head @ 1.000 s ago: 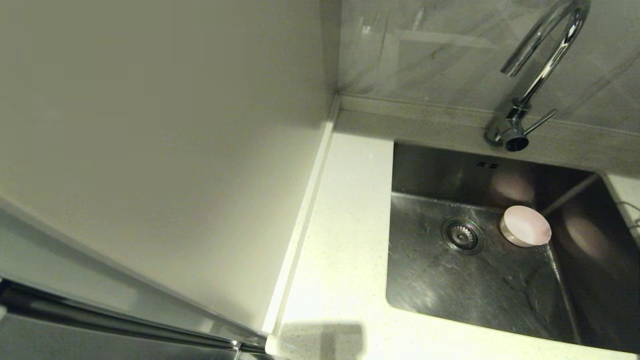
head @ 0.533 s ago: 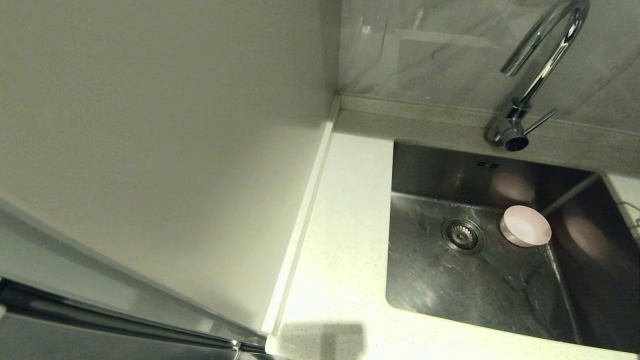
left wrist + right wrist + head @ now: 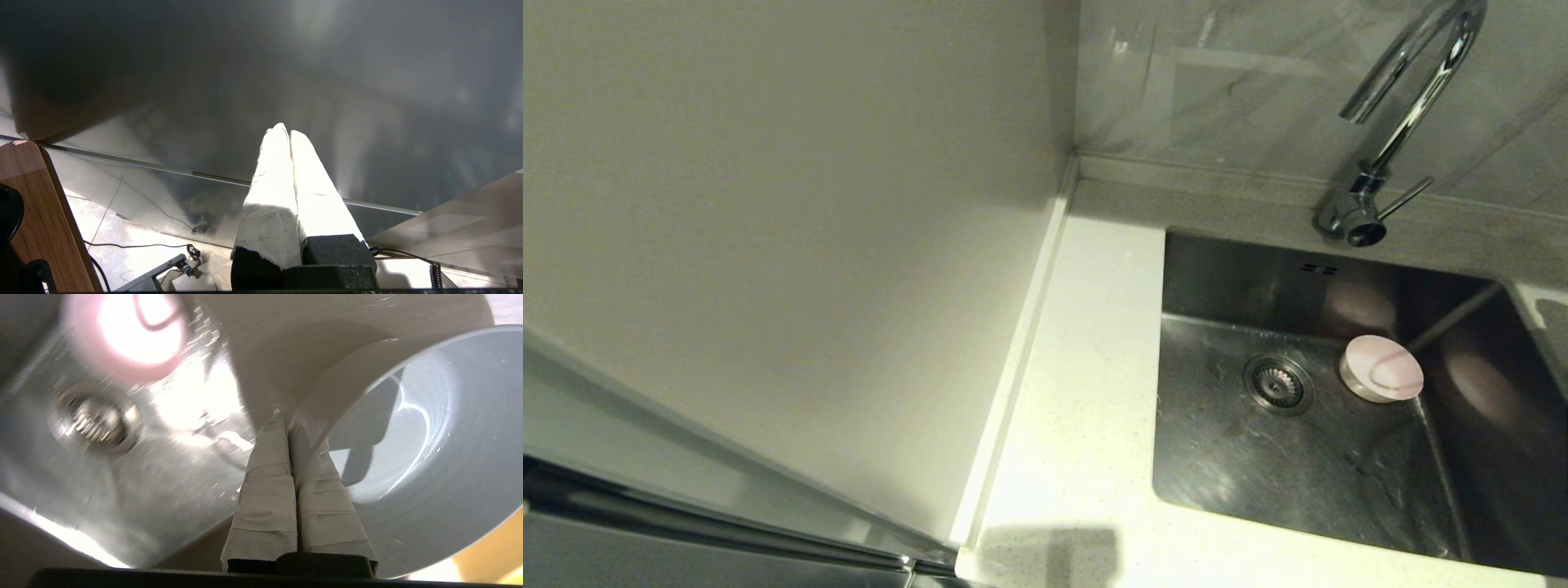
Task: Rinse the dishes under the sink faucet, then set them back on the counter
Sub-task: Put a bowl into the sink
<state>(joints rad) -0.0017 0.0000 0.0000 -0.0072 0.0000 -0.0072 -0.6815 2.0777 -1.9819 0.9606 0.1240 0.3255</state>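
The right gripper [image 3: 286, 420] has its taped fingers [image 3: 267, 490] pressed together on the rim of a grey-blue bowl [image 3: 429, 457], one finger inside the rim and one outside, so the bowl is pinched by its wall and tilted on edge with its wet hollow facing the wrist camera. Neither this gripper nor the bowl shows in the head view. Past the fingers, the right wrist view shows the steel floor of the sink [image 3: 122, 490], the drain strainer [image 3: 92, 420] and a pink bowl [image 3: 126, 335] beyond it. In the head view the pink bowl [image 3: 1380, 369] sits upright on the sink [image 3: 1258, 457] floor, just to the right of the drain strainer [image 3: 1277, 384] and toward the back wall, with a little water in it. The faucet [image 3: 1401, 106] rises from the back ledge, its spout arching over the basin and its thin lever sticking out to the right. The white speckled counter [image 3: 1086, 392] runs along the sink's left edge. The left gripper [image 3: 288, 132] is parked away from the sink, its two white fingers pressed together on nothing
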